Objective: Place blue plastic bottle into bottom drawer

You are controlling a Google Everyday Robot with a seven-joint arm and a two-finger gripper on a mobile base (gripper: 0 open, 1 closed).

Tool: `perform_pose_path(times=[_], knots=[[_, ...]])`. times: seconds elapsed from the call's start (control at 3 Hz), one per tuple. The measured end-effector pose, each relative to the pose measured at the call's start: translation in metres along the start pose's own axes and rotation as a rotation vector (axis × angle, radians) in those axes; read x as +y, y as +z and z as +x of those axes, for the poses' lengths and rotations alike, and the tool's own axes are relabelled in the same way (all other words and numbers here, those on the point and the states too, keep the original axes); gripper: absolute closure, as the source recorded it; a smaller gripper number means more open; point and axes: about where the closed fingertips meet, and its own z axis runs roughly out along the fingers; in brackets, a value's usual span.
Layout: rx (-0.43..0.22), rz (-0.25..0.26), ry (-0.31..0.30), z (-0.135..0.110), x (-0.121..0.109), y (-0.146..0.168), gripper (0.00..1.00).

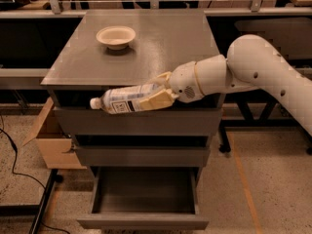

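**A:** Where is the small clear plastic bottle (127,99) with the whitish-blue label and white cap?

**B:** It is hanging in the air, lying roughly level, with its cap pointing toward the left of the view. It is in front of the top front edge of the grey-brown three-drawer cabinet (141,123), off the worktop (161,43). The pincer (163,92) is clamping its pale fingers around the bottle's base end. The jointed white arm (263,67) is reaching in from the right of the view.

**A:** So which step is going on?

**B:** I judge it is the carry. The bottle is clear of the worktop but well above the shallow rectangular bottom drawer (144,194). That drawer is standing pulled out, and its floor is showing bare.

**A:** What is the next move asking for?

**B:** A descent, mostly. The pincer probably needs to come outward a little, so the bottle passes the two shut drawer fronts above. Then it needs to come down over the open tray before letting go. Because the bottle is lying sideways, its length should be lining up with the drawer's width.

**A:** Is anything else nearby?

**B:** A round white bowl (116,35) is resting toward the back of the worktop, well apart from the bottle. A brown cardboard box (51,140) is sitting on the floor beside the cabinet.
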Motion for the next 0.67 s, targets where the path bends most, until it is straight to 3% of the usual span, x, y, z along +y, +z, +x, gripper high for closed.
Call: perform_pose_path(times=[0.33, 0.67], knots=[[0.093, 0.018, -0.037, 0.0474, 0.0188, 0.0289, 1.00], [0.095, 0.012, -0.025, 0.0558, 0.0193, 0.0381, 1.00]])
